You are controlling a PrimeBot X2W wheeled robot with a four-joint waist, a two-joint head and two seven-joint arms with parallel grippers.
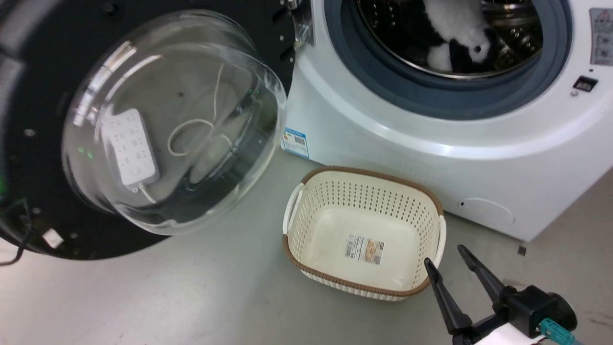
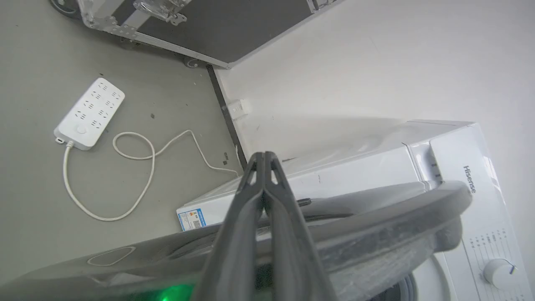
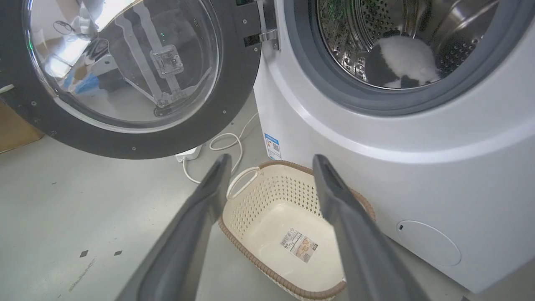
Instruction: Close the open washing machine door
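Observation:
The washing machine door [image 1: 268,33] stands swung wide open on the left, its black rim around a bulging clear glass bowl [image 1: 172,124]. The white washing machine [image 1: 383,139] has its grey-ringed drum opening uncovered at the upper right. In the left wrist view my left gripper [image 2: 264,155] is shut with nothing between its fingers, pointing over the door's dark rim edge [image 2: 376,234]; whether it touches the rim I cannot tell. My right gripper [image 1: 444,256] is open at the lower right, apart from the door [image 3: 234,88], its fingertips framing the basket.
A cream perforated basket [image 1: 364,230] sits on the floor in front of the machine, under the drum opening. A black-and-white plush toy [image 1: 459,33] lies in the drum. A white power strip [image 2: 90,113] with its cord lies behind the door, near a black case [image 2: 209,25].

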